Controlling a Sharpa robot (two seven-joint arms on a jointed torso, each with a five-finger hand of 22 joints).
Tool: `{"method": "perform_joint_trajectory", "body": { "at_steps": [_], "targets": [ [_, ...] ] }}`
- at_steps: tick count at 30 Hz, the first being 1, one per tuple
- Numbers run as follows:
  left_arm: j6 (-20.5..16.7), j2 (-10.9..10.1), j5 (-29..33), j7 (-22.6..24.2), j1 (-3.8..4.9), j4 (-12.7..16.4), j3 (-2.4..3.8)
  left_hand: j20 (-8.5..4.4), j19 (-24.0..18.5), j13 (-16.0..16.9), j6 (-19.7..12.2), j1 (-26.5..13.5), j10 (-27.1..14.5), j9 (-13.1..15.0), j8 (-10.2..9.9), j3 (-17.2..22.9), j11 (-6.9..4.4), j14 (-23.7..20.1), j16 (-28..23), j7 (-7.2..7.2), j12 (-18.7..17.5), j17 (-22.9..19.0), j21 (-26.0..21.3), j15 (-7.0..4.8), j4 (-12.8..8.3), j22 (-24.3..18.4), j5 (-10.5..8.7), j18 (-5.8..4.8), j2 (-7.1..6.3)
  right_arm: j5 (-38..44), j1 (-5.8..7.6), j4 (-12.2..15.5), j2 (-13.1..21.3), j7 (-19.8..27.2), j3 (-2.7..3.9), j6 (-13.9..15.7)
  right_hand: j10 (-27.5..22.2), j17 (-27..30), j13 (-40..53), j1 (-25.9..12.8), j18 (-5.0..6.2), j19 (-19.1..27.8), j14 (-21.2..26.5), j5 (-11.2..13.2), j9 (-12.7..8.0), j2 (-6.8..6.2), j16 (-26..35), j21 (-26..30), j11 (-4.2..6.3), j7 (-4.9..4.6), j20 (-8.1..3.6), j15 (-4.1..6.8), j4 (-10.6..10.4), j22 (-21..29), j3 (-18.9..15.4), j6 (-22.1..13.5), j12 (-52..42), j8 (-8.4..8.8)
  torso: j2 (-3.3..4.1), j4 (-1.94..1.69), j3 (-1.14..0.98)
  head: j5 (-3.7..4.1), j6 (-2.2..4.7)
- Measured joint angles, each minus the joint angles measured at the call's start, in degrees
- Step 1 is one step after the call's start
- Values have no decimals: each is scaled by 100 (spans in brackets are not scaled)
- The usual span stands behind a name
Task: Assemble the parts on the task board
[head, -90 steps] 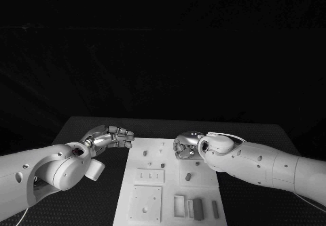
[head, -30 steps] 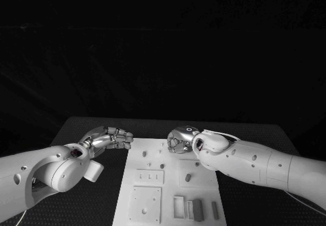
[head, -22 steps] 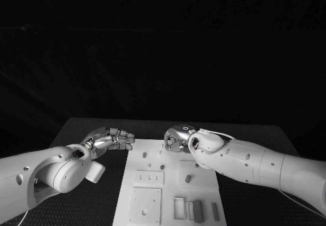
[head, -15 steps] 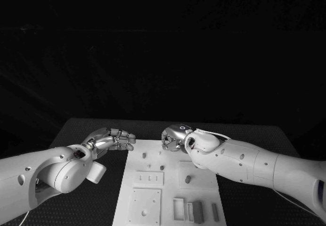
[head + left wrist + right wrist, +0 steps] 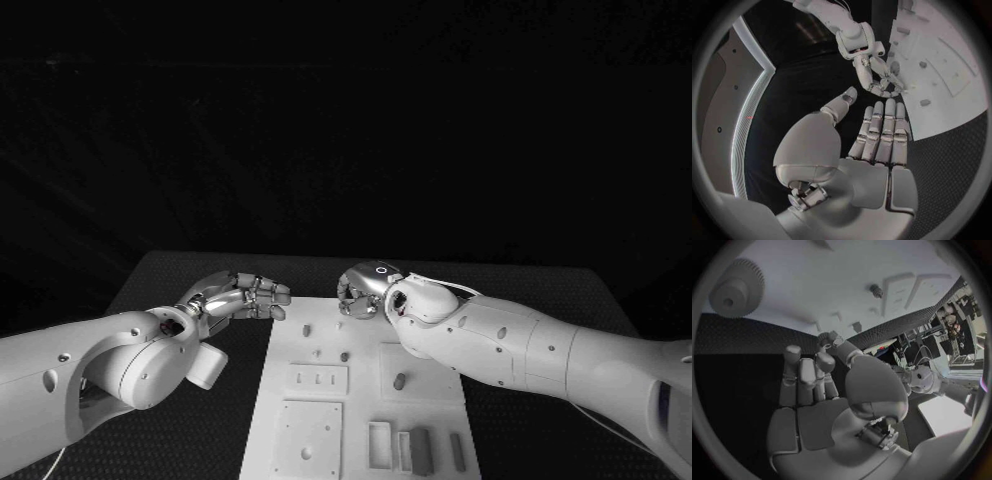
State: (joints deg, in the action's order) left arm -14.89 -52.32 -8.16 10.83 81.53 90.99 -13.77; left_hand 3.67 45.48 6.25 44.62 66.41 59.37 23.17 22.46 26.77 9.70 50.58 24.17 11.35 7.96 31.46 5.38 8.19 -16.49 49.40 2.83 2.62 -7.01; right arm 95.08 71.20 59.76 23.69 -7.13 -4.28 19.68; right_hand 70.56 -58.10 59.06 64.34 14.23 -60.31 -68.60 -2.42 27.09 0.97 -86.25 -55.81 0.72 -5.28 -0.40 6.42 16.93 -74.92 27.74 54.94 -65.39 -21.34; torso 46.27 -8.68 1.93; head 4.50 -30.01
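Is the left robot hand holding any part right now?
No. In the left wrist view the left robot hand has its palm bare and its fingers straight, over black table beside the task board.

The scene is dim: blackness swallows everything beyond the far edge of the table [image 5: 188, 275]. Light falls from above onto the task board [image 5: 353, 400], which reads bright and pale, with soft glints on the silver left hand [image 5: 238, 295] beside it. Both wrist views curve strongly toward their dark circular rims, bending the board's straight edges. The board looks nearly washed out there.
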Motion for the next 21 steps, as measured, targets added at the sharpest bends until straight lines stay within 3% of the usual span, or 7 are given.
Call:
{"method": "perform_joint_trajectory", "body": {
  "at_steps": [21],
  "targets": [
    [14,49,-1,1,6,-20,0,1,0,-5,0,0,0,-6,-21,0,0,0,-22,0,-23,17,-23,0,0,-5,0,-2,0,42,-52,-274,-184,-24,-5,0,0,37,0,0,-6,0,18,-23,1,-1,0,0,0,2,1,11,-12,0,12,3,0,-1,-3,4,-7,-16,-12]
  ]
}}
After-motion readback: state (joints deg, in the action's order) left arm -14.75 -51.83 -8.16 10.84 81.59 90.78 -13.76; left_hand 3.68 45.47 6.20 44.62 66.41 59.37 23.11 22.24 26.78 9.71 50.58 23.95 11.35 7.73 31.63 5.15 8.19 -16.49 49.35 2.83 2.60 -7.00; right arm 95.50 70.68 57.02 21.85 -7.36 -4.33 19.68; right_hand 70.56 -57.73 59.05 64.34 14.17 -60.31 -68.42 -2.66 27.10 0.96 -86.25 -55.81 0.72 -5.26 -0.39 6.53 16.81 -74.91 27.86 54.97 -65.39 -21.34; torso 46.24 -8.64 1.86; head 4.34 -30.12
